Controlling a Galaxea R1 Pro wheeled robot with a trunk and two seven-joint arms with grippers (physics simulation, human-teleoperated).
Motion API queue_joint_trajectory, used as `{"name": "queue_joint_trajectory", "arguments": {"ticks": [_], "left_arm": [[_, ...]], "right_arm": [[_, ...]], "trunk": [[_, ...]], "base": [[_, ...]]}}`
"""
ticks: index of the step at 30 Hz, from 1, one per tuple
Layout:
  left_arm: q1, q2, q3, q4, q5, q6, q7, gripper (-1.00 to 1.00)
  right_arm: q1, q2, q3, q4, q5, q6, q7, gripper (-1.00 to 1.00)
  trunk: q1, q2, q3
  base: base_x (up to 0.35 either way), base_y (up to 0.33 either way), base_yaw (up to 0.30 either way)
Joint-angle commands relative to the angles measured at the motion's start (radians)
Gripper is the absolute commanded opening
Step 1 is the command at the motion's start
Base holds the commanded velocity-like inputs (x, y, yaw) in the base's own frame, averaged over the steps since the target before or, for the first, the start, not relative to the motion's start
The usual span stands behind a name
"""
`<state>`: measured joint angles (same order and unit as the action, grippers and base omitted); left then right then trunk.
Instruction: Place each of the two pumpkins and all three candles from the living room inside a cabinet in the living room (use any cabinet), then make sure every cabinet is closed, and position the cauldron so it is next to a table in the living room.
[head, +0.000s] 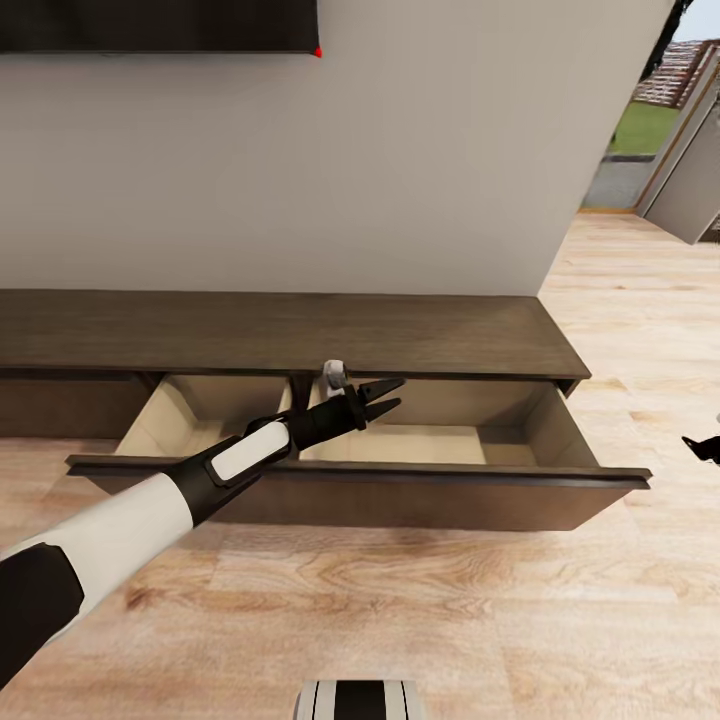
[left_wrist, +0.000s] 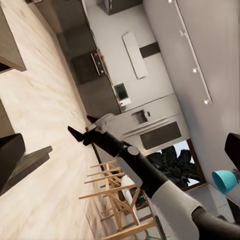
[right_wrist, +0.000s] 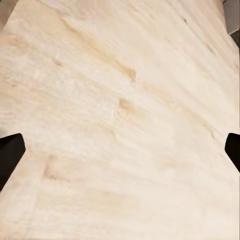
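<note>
In the head view, the long, low dark-brown wood cabinet is standing against the pale wall with its wide drawer pulled out over the light wood plank floor, exposing a beige interior split by a divider. The left hand is reaching over the drawer front on its white-and-black arm, its two black fingers spread apart and holding nothing. A small grey-beige camera is sitting on the wrist of the left hand. A black tip of the right hand is showing at the right edge; its state cannot be told there. In the left wrist view, the right hand is hanging over the floor with fingers apart, before dark kitchen units and wooden chairs. In the right wrist view, the two black fingertips are standing wide apart over bare floor planks.
</note>
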<state>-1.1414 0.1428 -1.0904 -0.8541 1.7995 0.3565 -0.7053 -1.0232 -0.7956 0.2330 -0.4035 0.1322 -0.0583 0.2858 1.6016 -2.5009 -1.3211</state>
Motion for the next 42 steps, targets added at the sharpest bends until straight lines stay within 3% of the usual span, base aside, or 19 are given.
{"name": "queue_joint_trajectory", "arguments": {"ticks": [1, 3, 5, 6, 7, 8, 9, 12, 14, 17, 20, 21, 24, 26, 27, 31, 42], "left_arm": [[0.000, -0.001, 0.000, 0.000, 0.000, 0.000, -0.001, 1.00], [0.000, -0.003, 0.001, 0.000, 0.000, 0.001, -0.001, 1.00], [0.000, -0.011, 0.001, -0.001, 0.000, 0.001, 0.002, 1.00], [0.000, -0.013, 0.001, -0.001, -0.001, 0.001, 0.002, 1.00], [0.000, -0.014, 0.001, -0.001, -0.001, 0.001, 0.002, 1.00], [0.000, -0.014, 0.001, -0.001, -0.001, 0.001, 0.002, 1.00], [0.000, -0.015, 0.001, -0.010, -0.002, 0.001, -0.001, 1.00], [0.000, -0.019, 0.001, -0.075, -0.003, 0.002, 0.009, 1.00], [0.000, -0.040, 0.001, -0.098, -0.005, 0.002, 0.037, 1.00], [-0.001, -0.071, 0.001, -0.118, -0.006, 0.003, 0.117, 1.00], [-0.001, -0.096, 0.001, -0.134, -0.006, 0.004, 0.179, 1.00], [-0.001, -0.105, 0.001, -0.150, -0.006, 0.004, 0.210, 1.00], [-0.001, -0.109, 0.001, -0.163, -0.006, 0.004, 0.229, 1.00], [-0.001, -0.107, 0.001, -0.168, -0.006, 0.007, 0.237, 1.00], [-0.001, -0.106, 0.001, -0.168, -0.006, 0.008, 0.238, 1.00], [-0.001, -0.103, 0.012, -0.170, -0.006, 0.011, 0.238, 1.00], [-0.003, -0.101, 0.023, -0.176, -0.006, 0.015, 0.239, 1.00]], "right_arm": [[0.000, 0.010, -0.013, -0.001, -0.020, 0.002, 0.012, 1.00], [0.000, 0.021, -0.031, -0.001, -0.087, 0.019, 0.044, 1.00], [0.000, 0.029, -0.041, -0.003, -0.281, 0.130, 0.151, 1.00], [0.000, 0.029, -0.042, -0.008, -0.336, 0.163, 0.188, 1.00], [0.000, 0.029, -0.042, -0.016, -0.381, 0.191, 0.222, 1.00], [0.000, 0.028, -0.042, -0.022, -0.400, 0.203, 0.238, 1.00], [0.004, 0.027, -0.042, -0.057, -0.453, 0.269, 0.308, 1.00], [0.008, 0.035, -0.042, -0.114, -0.477, 0.382, 0.389, 1.00], [0.009, 0.049, -0.043, -0.148, -0.488, 0.431, 0.405, 1.00], [0.009, 0.106, -0.043, -0.178, -0.530, 0.529, 0.426, 1.00], [0.009, 0.145, -0.042, -0.206, -0.545, 0.580, 0.460, 1.00], [0.010, 0.169, -0.042, -0.223, -0.549, 0.598, 0.475, 1.00], [0.017, 0.210, -0.040, -0.240, -0.550, 0.611, 0.483, 1.00], [0.026, 0.280, -0.039, -0.250, -0.545, 0.616, 0.485, 1.00], [0.027, 0.291, -0.038, -0.250, -0.544, 0.616, 0.485, 1.00], [0.029, 0.307, -0.037, -0.252, -0.543, 0.617, 0.486, 1.00], [0.045, 0.311, -0.035, -0.266, -0.543, 0.611, 0.487, 1.00]], "trunk": [[0.000, 0.000, 0.004], [-0.001, 0.001, 0.012], [-0.007, 0.010, 0.018], [-0.011, 0.017, 0.022], [-0.014, 0.024, 0.025], [-0.018, 0.031, 0.028], [-0.022, 0.038, 0.031], [-0.034, 0.059, 0.040], [-0.041, 0.073, 0.047], [-0.053, 0.094, 0.056], [-0.064, 0.115, 0.065], [-0.068, 0.122, 0.069], [-0.080, 0.143, 0.078], [-0.087, 0.157, 0.084], [-0.091, 0.164, 0.087], [-0.106, 0.192, 0.100], [-0.149, 0.269, 0.134]], "base": [[0.000, 0.000, 0.000], [0.000, 0.000, 0.000], [0.000, 0.000, 0.000], [0.000, 0.000, 0.000], [0.000, 0.000, 0.000], [0.000, 0.000, 0.000], [0.000, 0.000, 0.000], [0.000, 0.000, 0.000], [0.000, 0.000, 0.000], [0.000, 0.000, 0.000], [0.000, 0.000, 0.000], [0.000, 0.000, 0.000], [0.000, 0.000, 0.000], [0.000, 0.000, 0.000], [0.000, 0.000, 0.000], [0.000, 0.000, 0.000], [0.000, 0.000, 0.000]]}}
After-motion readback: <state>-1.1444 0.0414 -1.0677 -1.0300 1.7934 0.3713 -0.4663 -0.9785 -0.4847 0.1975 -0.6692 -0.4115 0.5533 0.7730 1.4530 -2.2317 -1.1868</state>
